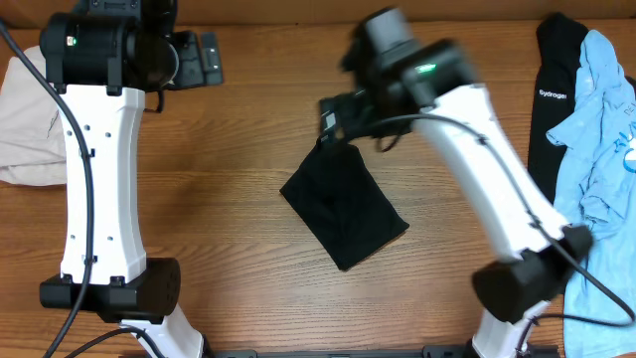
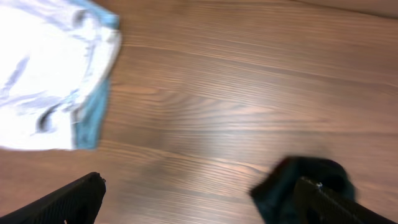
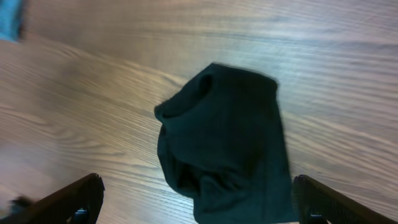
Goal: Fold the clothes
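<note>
Two arms share one broad wooden table (image 1: 248,219). My left is parked at the far-left corner near a crumpled pale cloth (image 1: 25,119), likely to stay out of the way. Heaped at the right edge, a light-blue T-shirt (image 1: 601,149) and a lettered black garment (image 1: 552,89) overlap. Mid-table lies the plain black T-shirt (image 1: 343,214), soft fabric folded small into a wrinkled, lopsided diamond. My right gripper (image 3: 198,183) hangs over its far corner, fingers spread wide and holding nothing. My left gripper (image 2: 199,186) gapes wide too.
</note>
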Tool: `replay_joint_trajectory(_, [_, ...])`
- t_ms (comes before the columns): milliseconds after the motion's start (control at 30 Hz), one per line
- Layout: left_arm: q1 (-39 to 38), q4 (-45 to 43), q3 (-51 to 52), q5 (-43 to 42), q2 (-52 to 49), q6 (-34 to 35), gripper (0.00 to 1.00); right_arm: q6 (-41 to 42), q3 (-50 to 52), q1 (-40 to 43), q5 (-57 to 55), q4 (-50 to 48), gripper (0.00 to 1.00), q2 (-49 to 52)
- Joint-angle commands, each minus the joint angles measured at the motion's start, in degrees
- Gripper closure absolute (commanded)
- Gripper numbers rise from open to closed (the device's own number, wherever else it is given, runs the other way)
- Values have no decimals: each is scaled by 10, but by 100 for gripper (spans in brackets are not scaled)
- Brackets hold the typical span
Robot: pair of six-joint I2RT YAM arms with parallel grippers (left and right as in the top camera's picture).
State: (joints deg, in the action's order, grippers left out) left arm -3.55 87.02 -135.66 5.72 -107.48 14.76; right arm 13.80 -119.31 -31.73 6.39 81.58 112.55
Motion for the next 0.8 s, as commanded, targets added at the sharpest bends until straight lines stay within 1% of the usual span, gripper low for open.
replay_joint_trajectory(0, [19, -5, 17, 65, -7, 21, 0, 44, -5, -43, -86, -5, 0, 48])
replay_joint_trajectory(67, [30, -8, 25, 65, -9, 22, 0, 46, -5, -64, -99, -5, 0, 74])
replay_joint_trajectory(133, [40, -7, 33, 65, -11, 22, 0, 65, -5, -77, -121, -5, 0, 97])
replay_joint_trajectory(267, [53, -8, 55, 65, -12, 22, 0, 86, -5, -85, -144, -5, 1, 122])
replay_joint_trajectory(333, [54, -10, 65, 65, -12, 22, 0, 92, -5, -85, -150, -4, 10, 122])
replay_joint_trajectory(467, [54, -17, 82, 65, -12, 22, 0, 92, -3, -80, -150, 15, 37, 122])
replay_joint_trajectory(533, [54, -21, 91, 65, -12, 22, 0, 92, 8, -80, -150, 19, 49, 122])
replay_joint_trajectory(567, [54, -23, 94, 65, -12, 22, 0, 92, 16, -80, -150, 17, 53, 122])
replay_joint_trajectory(700, [54, -29, 109, 65, -12, 22, 0, 105, 56, -80, -149, 3, 56, 122])
replay_joint_trajectory(767, [54, -29, 112, 65, -12, 22, 0, 114, 66, -76, -149, -1, 61, 122])
